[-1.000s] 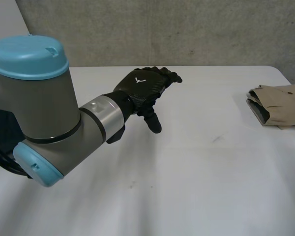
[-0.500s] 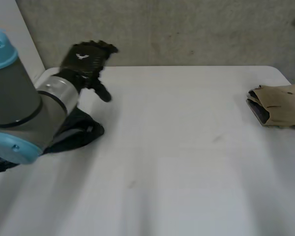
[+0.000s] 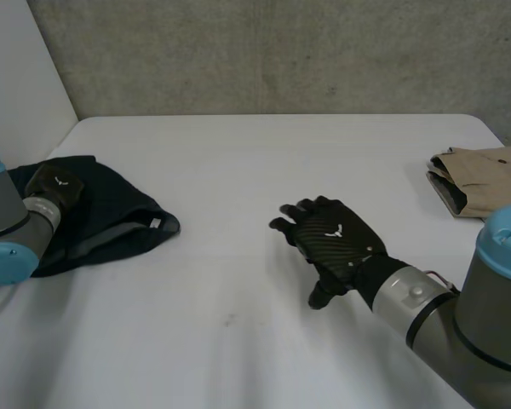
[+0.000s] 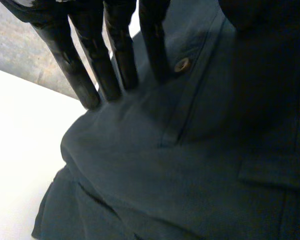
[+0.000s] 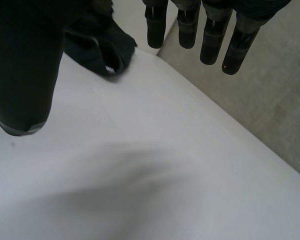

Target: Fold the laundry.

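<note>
Two flat hands: left hand (image 3: 55,186) on garment (image 3: 115,217), right hand (image 3: 334,242) midair

White table (image 3: 264,256): matte top, takes up the head view from the lower edge of the frame to its far edge, which runs across the upper third.

Left of frame, mid-height: dark blue garment (image 3: 111,213), crumpled and unfolded, lying on the tabletop by the table's left side. There is a small pale label (image 3: 156,223) at its right-hand hem (left wrist view adds a stitched seam and one brown button (image 4: 181,65)).

Right of frame, upper part: beige garment (image 3: 490,179), folded, with a darker inner layer showing at its left end. It runs out of frame.

The two garments lie well apart. Small dark speck (image 3: 229,320) on the surface at lower centre, and a faint scuff (image 3: 375,242) right of centre.
</note>
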Robot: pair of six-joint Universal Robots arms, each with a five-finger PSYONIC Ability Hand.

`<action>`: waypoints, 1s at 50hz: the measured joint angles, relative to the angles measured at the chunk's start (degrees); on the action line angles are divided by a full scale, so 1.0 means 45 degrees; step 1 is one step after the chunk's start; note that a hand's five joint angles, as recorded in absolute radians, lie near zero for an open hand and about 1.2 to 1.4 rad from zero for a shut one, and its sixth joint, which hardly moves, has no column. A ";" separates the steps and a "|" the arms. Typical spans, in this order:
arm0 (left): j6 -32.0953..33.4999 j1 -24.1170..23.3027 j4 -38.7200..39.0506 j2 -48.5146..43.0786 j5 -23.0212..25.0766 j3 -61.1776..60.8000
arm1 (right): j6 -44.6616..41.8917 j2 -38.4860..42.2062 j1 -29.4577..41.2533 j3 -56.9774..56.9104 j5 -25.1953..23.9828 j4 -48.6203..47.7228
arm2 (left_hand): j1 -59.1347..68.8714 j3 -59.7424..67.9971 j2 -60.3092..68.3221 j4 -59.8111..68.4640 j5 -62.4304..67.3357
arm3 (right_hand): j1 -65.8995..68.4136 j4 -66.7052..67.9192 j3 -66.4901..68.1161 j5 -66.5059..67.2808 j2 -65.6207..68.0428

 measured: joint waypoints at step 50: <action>-1.1407 -0.6173 -0.2537 0.7004 -0.0835 -0.4321 | -0.0311 -0.0723 -0.3674 -0.1396 0.0069 0.0956 | -0.5456 -0.4490 -0.4835 -0.4583 -0.4229 | 0.0000 0.0000 0.0000 0.0001 0.0000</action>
